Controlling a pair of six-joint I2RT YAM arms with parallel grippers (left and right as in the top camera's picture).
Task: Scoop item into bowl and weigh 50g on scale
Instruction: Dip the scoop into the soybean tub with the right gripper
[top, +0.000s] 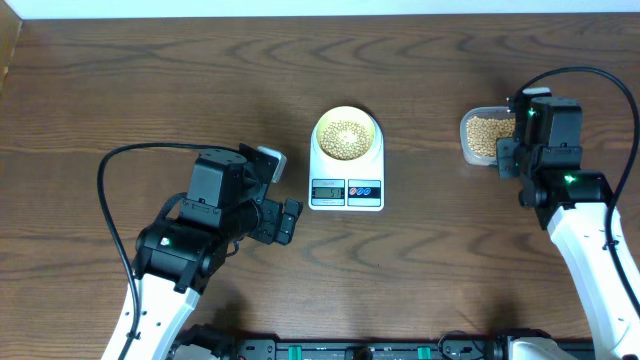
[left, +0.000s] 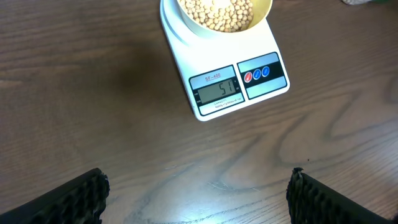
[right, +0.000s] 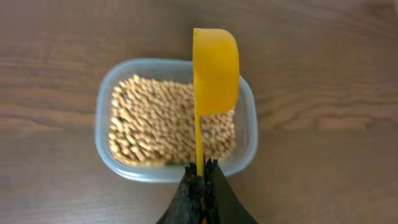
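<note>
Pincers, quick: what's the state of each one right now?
Left pincer: open, holding nothing.
Right pincer: closed on the orange scoop by its handle, over the container of beans.

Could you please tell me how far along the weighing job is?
Done: beans fill the bowl on the scale, whose display seems to read 51. In hand: right end effector grips the scoop over the container. Remaining: probably nothing, or removing a bean or two.
</note>
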